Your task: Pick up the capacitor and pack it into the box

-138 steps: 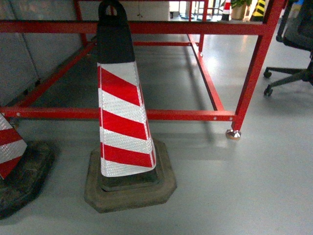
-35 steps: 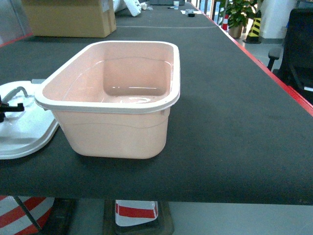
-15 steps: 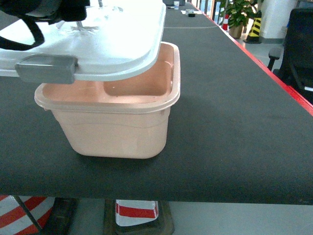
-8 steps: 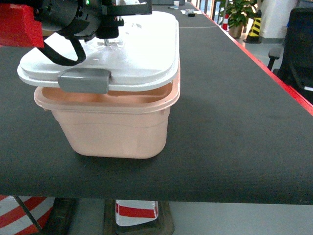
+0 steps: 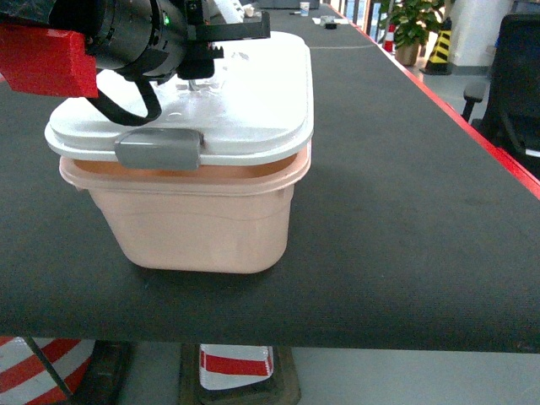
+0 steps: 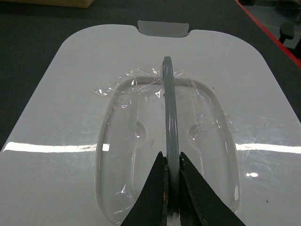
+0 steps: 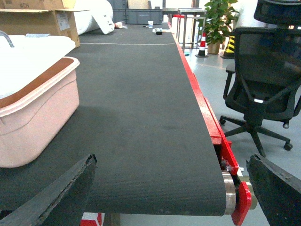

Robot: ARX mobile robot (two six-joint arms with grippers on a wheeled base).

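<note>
The box stands near the front edge of the black belt, toward the left of the head view, with its white lid lying a little crooked on the rim, the near left side raised. No capacitor shows in any view, so I cannot tell whether one is inside. The tub looks like thin, light, smooth plastic: stiff enough to keep its shape, but likely to slide on the belt if pushed sideways. The lid looks just as light, and its grey handle is the natural hold. The left gripper is clamped on that handle, its jaws pressed to either side. Crinkled clear film clings around the handle recess and may be slippery. The grey latch hangs at the near side, not yet snapped down by the look of it.

The right gripper waits low at the belt's near end, jaws wide apart, well clear of the tub. The belt beyond is bare to its red right edge, leaving plenty of room. A carton sits far back on the left.
</note>
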